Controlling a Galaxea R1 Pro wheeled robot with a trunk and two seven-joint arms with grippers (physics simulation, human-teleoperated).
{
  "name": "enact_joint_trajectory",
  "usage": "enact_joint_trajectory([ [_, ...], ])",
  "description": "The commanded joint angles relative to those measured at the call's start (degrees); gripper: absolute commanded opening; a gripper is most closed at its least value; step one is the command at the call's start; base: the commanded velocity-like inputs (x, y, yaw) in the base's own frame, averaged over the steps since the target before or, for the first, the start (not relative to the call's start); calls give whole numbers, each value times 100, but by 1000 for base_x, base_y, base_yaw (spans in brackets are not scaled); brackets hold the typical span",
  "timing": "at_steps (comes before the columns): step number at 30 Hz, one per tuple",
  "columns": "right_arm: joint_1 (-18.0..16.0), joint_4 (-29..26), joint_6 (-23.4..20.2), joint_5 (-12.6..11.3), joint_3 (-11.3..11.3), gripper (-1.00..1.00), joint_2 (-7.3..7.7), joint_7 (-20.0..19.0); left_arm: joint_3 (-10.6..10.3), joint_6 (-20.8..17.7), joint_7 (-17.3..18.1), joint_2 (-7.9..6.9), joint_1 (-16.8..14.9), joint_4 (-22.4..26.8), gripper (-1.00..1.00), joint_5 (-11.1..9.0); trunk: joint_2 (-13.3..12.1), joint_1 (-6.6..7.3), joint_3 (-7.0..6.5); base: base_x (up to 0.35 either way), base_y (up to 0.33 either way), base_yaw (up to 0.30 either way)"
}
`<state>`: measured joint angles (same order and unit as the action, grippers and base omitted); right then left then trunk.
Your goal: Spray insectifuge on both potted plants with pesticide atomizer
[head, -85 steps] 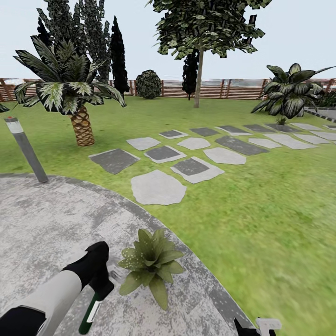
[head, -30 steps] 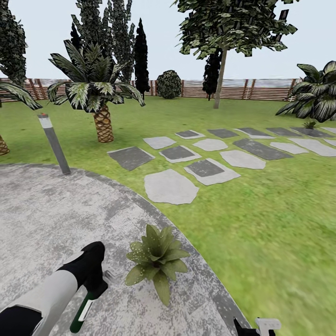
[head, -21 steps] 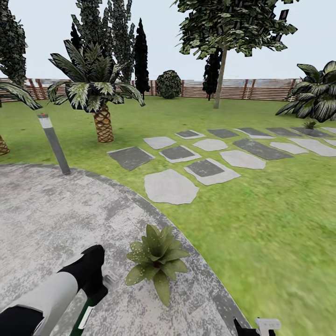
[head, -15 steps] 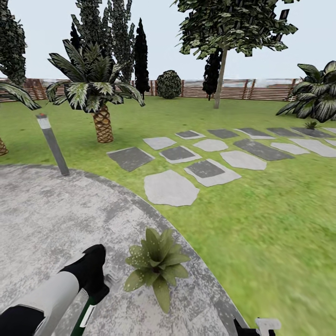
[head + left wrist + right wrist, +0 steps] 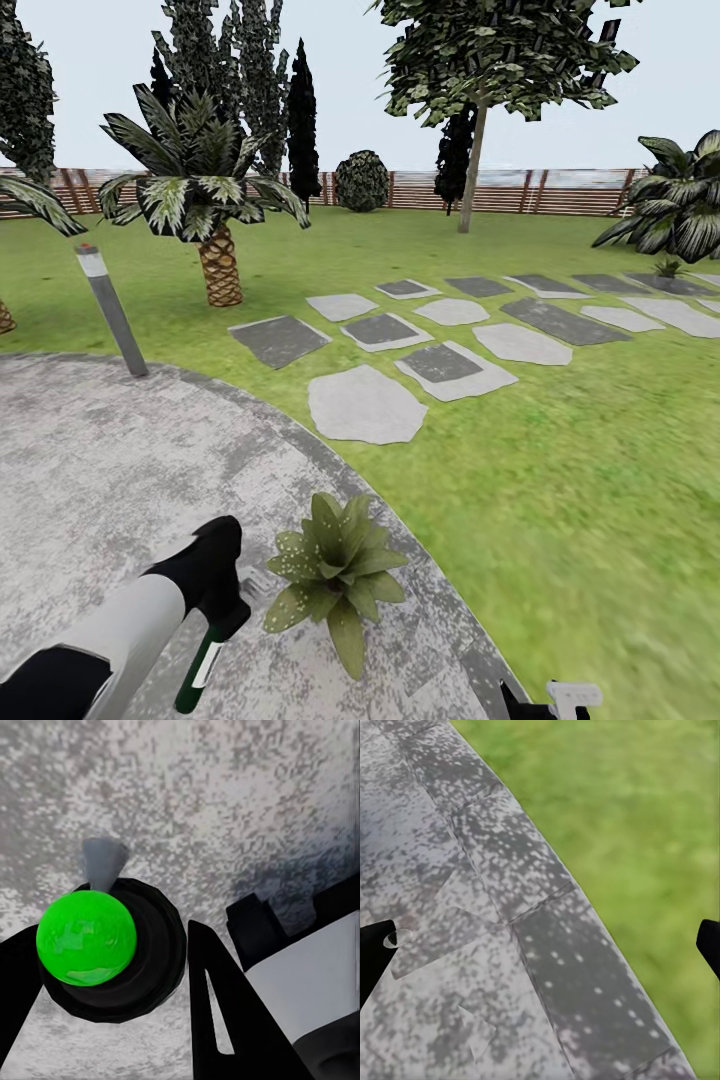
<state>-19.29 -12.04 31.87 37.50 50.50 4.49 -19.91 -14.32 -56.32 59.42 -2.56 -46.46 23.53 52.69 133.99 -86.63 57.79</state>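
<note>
Left gripper (image 5: 232, 600): I had it clamped on the atomizer (image 5: 198, 665), low over the patio (image 5: 90, 470); in the left wrist view a black finger (image 5: 225, 1012) lay along the bottle.
Atomizer: dark green with a white label strip, it hung from my left grip bottom-down and tilted; its pale spray head (image 5: 252, 585) pointed toward the plant (image 5: 335, 572). From the left wrist view I saw its round black body (image 5: 142, 952), a bright green blob (image 5: 86, 937) on it and the grey nozzle (image 5: 103, 862) over the paving.
Plant: a green rosette near the patio's right edge, just beside the spray head; its leaves hid the pot, so I could not tell what it sat in.
Second plant (image 5: 664, 268): a small rosette far off by the stepping stones (image 5: 365, 403), under the big bush (image 5: 680, 205); pot too small to tell.
Right gripper (image 5: 545, 700): fingers spread wide over the patio's rim, gripping nothing; both tips (image 5: 375, 952) showed at the frame sides.
Lawn (image 5: 580, 480): green, reaching from the patio's curb to the fence (image 5: 560, 192).
</note>
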Motion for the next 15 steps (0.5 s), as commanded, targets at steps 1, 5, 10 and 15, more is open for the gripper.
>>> enact_joint_trajectory([
  [1, -4, 0, 12, 12, 48, 100, -1, -48, -23, -24, 53, 21, -2, 11, -100, 56, 2, 1, 5, 0, 0, 0],
  [5, -4, 0, 10, 12, 48, 100, -1, -48, -14, -28, 41, 32, 8, 11, -100, 64, 2, 1, 5, 0, 0, 0],
  [10, -4, 0, 12, 12, 48, 100, -1, -48, 6, -21, 17, -93, 21, 3, -100, 78, 2, 1, 5, 0, 0, 0],
  [15, -4, 0, 13, 12, 47, 100, -1, -48, 14, 9, 17, -293, 64, -6, -100, 64, 2, 1, 5, 0, 0, 125],
])
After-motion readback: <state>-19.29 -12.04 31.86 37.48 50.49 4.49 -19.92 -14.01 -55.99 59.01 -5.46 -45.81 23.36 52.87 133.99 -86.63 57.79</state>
